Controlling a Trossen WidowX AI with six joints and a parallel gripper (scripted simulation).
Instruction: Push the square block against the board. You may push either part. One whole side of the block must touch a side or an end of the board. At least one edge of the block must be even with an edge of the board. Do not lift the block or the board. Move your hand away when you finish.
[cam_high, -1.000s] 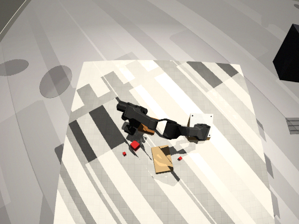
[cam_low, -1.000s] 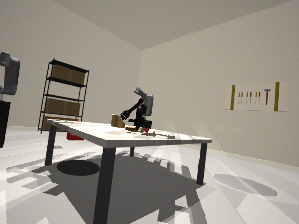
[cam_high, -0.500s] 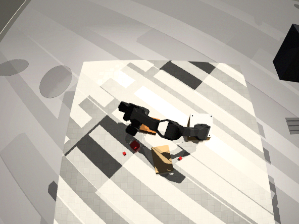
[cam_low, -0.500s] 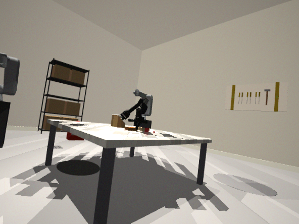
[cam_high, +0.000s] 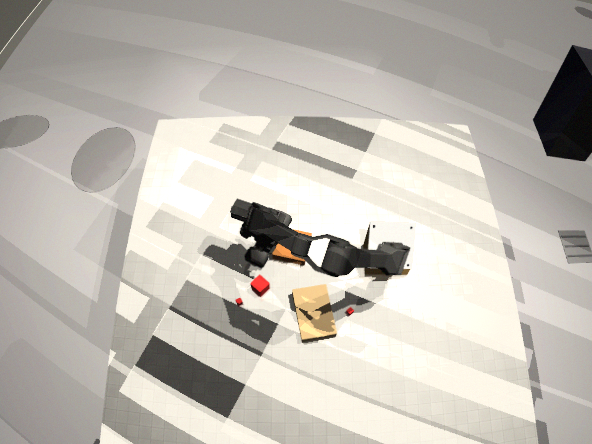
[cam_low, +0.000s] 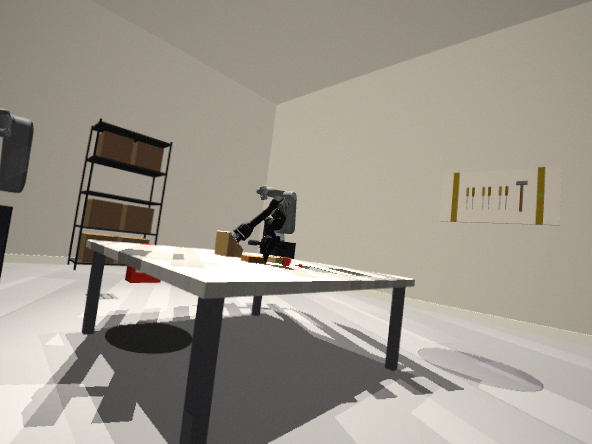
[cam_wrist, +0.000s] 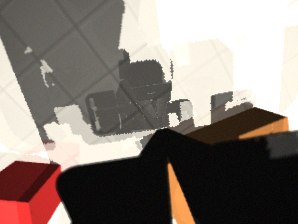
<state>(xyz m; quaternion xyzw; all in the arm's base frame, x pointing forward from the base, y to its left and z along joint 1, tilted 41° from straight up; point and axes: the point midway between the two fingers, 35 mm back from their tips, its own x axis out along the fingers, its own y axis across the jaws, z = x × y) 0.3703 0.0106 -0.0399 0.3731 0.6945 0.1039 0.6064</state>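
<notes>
Red square block is being lit near the jaws clenched on the orange block; below them, the table is being striped by shadow, with the shelf rack being shown well apart.

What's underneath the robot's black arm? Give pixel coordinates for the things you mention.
In the top view, part of an orange block (cam_high: 288, 254) shows beneath the arm (cam_high: 336, 257). The arm covers its middle, so whether anything else lies there can't be seen.

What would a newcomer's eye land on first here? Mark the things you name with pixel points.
Probably the black arm (cam_high: 337, 255) (cam_low: 272, 225) reaching across the pale table (cam_high: 425, 350) (cam_low: 300, 288). Next, the bright red cube (cam_high: 260, 285) (cam_low: 286, 262) (cam_wrist: 31, 192), beside it in the top view, and the tan slab (cam_high: 316, 320) lying nearby. The exterior view adds a tall black shelf rack (cam_low: 170, 160) behind.
</notes>
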